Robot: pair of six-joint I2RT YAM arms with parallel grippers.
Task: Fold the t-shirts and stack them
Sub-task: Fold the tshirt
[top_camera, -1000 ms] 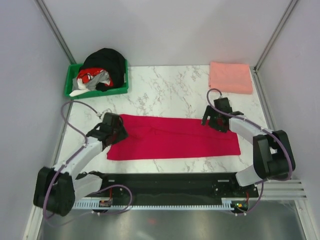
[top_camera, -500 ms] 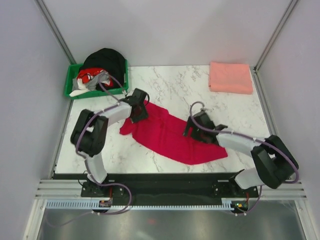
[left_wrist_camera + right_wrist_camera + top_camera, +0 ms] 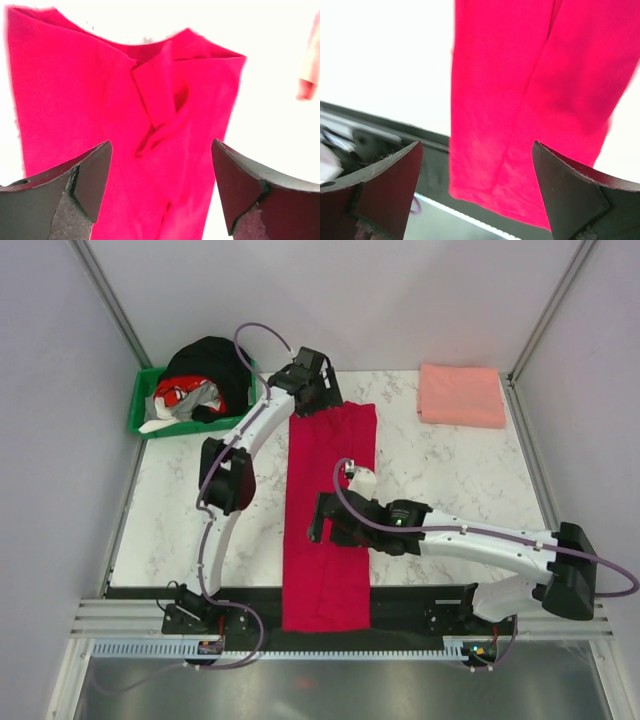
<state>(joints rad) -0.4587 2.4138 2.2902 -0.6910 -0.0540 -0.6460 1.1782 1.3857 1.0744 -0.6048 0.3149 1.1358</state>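
The crimson red t-shirt [image 3: 330,510] lies as a long folded strip running from the far middle of the table to the near edge, where its end hangs over the black front rail. My left gripper [image 3: 314,390] is at the shirt's far end, open, with the collar end of the red shirt [image 3: 165,110] below its fingers. My right gripper [image 3: 322,523] is open over the middle of the strip, and the near end of the shirt [image 3: 520,110] shows between its fingers. The salmon pink t-shirt [image 3: 462,395] lies folded at the back right corner.
A green bin [image 3: 143,421] with black, red and white clothes stands at the back left. The black front rail [image 3: 420,600] runs along the near edge. Grey walls and metal posts close in the sides. The pink shirt's edge shows in the left wrist view [image 3: 309,65].
The red shirt has swung from lying crosswise to lying lengthwise. The left arm has reached to the far middle, and the right gripper has moved left to the table's middle.
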